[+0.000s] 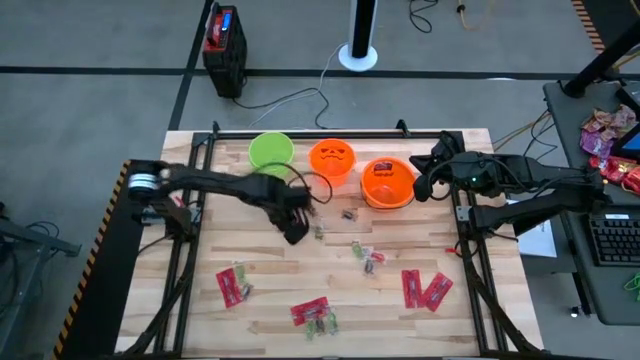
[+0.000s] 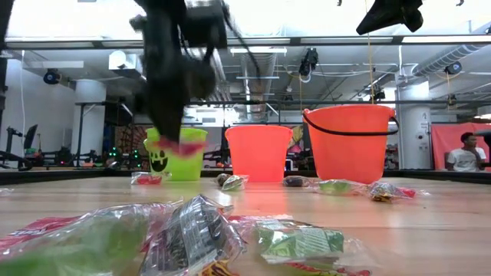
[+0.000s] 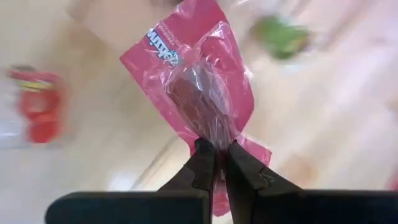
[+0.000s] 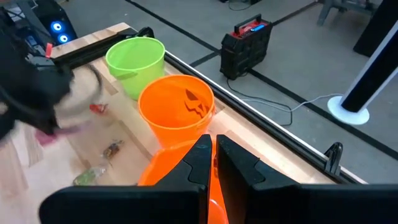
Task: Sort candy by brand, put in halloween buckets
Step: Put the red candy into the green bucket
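On the pale wooden counter (image 1: 270,275), candy (image 1: 231,287) lies scattered in front of three buckets (image 1: 332,158) at the back edge. The left end effector (image 3: 216,163) hangs mid-counter, pinching a red packet (image 3: 199,81). The right end effector (image 4: 211,158), fingers pressed together, hovers over the wider orange bucket (image 1: 387,183); a seated person (image 2: 463,153) shows in the room behind.

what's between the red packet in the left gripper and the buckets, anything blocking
Nothing visible does. The left gripper holds the red packet above the table, just in front of the green bucket and jack-o'-lantern bucket. The right gripper sits by the wider orange bucket.
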